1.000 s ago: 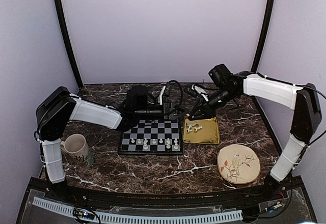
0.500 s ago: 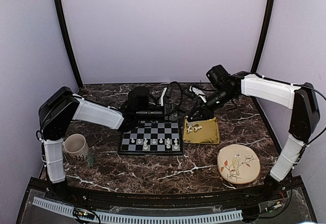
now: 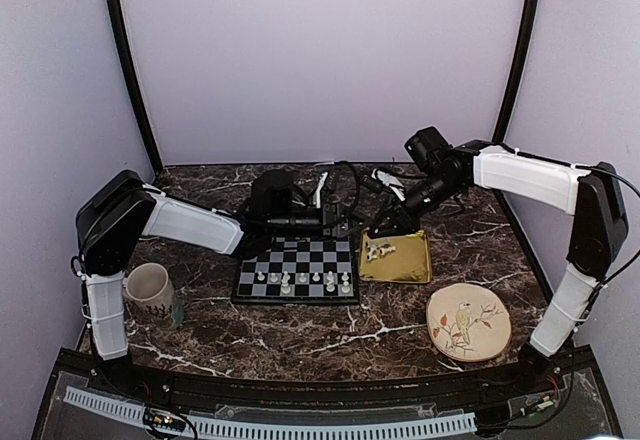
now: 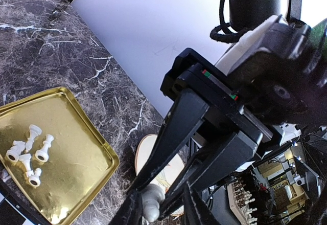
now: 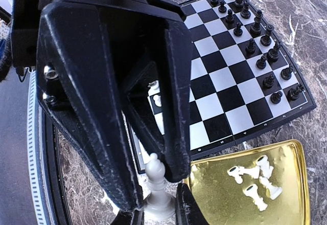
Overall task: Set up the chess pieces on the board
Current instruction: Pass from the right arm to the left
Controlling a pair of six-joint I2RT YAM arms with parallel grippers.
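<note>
Looking at your right pincer (image 5: 156, 212), you see it clamped on a white chess piece (image 5: 157, 181) above the far corner of the gold tray (image 3: 412, 265). Your left pincer (image 4: 161, 215) has a pale chess piece (image 4: 149, 200) between its fingers, but you cannot tell if they squeeze it. Loose white pieces (image 3: 378, 251) lie on the tray. Standing white pieces (image 3: 300, 280) fill the near rows of the board (image 3: 297, 256).

Pale lilac walls (image 3: 320, 60) enclose a dark marbled table (image 3: 300, 332)
</note>
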